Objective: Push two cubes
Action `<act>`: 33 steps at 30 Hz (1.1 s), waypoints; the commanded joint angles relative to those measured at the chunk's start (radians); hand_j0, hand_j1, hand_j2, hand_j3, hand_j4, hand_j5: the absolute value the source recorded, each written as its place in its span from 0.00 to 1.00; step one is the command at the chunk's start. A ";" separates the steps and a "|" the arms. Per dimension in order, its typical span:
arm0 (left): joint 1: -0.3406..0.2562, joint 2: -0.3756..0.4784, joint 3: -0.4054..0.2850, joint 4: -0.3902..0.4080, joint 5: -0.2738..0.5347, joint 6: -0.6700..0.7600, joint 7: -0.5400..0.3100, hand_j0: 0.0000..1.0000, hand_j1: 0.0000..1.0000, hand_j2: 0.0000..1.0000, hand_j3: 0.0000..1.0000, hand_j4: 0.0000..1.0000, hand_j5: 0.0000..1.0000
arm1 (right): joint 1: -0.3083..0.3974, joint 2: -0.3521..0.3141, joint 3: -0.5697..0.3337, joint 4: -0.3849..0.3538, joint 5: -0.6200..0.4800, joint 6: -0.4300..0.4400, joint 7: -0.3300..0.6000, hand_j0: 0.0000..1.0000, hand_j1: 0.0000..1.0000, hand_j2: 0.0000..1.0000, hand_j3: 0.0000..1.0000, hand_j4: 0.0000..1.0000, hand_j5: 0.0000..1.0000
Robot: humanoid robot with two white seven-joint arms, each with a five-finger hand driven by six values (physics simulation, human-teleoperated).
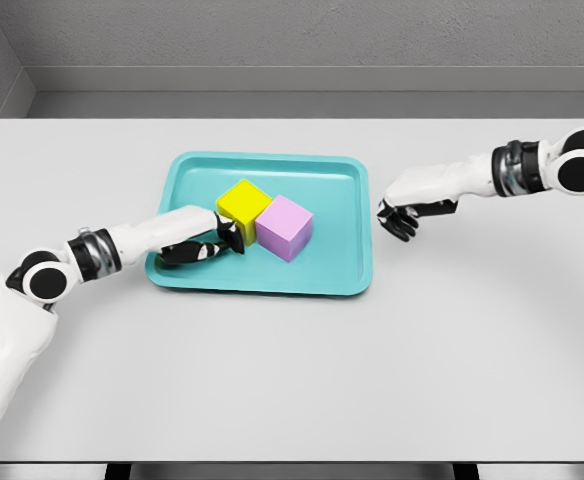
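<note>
On the pale grey table [292,380] sits a shallow teal plastic tray [357,235], and inside it a bright yellow cube [243,200] and a lilac cube [285,224] stand side by side, touching at the tray's middle. Reaching in from the near left corner, the left hand [204,248] lies low on the tray floor — its dark fingers curled, holding nothing, their tips right against the yellow cube's near side. Out past the tray's right rim, the right hand [400,217] hovers with fingers curled downward, empty too. I'd judge the push is under way; next the left hand needs a steady shove so both cubes slide together without splaying apart.
</note>
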 commanded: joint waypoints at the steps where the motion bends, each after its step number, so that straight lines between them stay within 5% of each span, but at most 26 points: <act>1: 0.000 0.000 -0.001 0.003 0.007 0.001 -0.001 0.44 0.44 0.44 0.44 0.44 0.44 | 0.000 0.000 0.000 -0.010 -0.004 0.002 0.000 0.10 0.10 0.10 0.10 0.10 0.10; 27: -0.020 0.000 -0.018 0.018 0.012 0.001 -0.001 0.44 0.44 0.44 0.44 0.44 0.44 | -0.018 0.019 0.029 -0.045 0.003 0.002 0.000 0.10 0.10 0.10 0.10 0.10 0.10; 31: -0.015 0.013 -0.010 -0.028 0.062 0.001 -0.001 0.44 0.44 0.44 0.44 0.44 0.44 | -0.029 0.022 0.034 -0.042 0.003 0.002 0.000 0.11 0.11 0.11 0.11 0.11 0.11; 33: -0.006 0.106 -0.010 -0.094 0.135 0.001 -0.001 0.44 0.44 0.44 0.44 0.44 0.44 | -0.029 0.016 0.026 -0.037 0.003 0.002 0.000 0.11 0.11 0.11 0.11 0.11 0.11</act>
